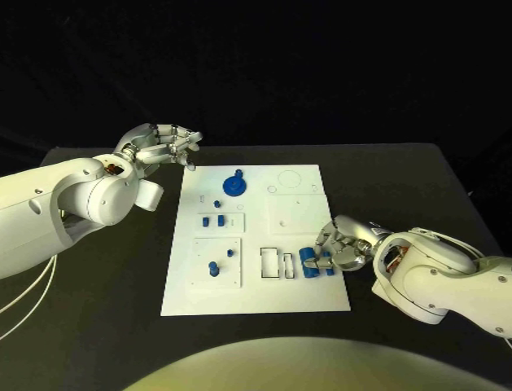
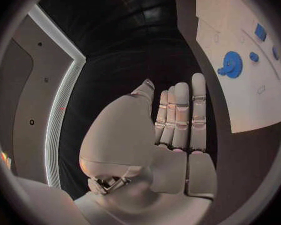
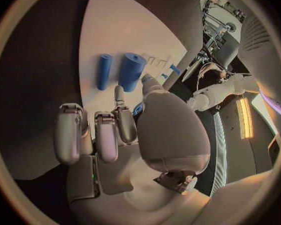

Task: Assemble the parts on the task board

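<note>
White plate: the task board (image 1: 282, 289) is laid flat in the middle of the black table (image 1: 420, 175), its long side running away from the robot; shallow outlined recesses are seen across it.
Blue parts: a gear-like disc (image 1: 234, 184) is seated near the board's far left; small pegs (image 1: 213, 220) are set in the panel below it, and two more pieces (image 1: 221, 265) in the near-left panel. In the left wrist view the disc (image 2: 231, 64) is shown with a small knob beside it.
Cylinders: two blue cylinders (image 1: 317, 263) are lain side by side at the board's near right edge, just beside an empty rectangular slot (image 1: 278, 264). In the right wrist view they are seen as a slim one (image 3: 103, 71) and a thicker one (image 3: 131, 71).
Right hand: the right hand (image 1: 343, 244) is placed at the cylinders, fingers curled down over them; whether anything is actually gripped cannot be told, since the contact is hidden by the fingers (image 3: 107, 135).
Left hand: the left hand (image 1: 159, 147) is held off the board's far left corner, above the table, fingers (image 2: 181, 115) partly curled and close together, nothing held.
</note>
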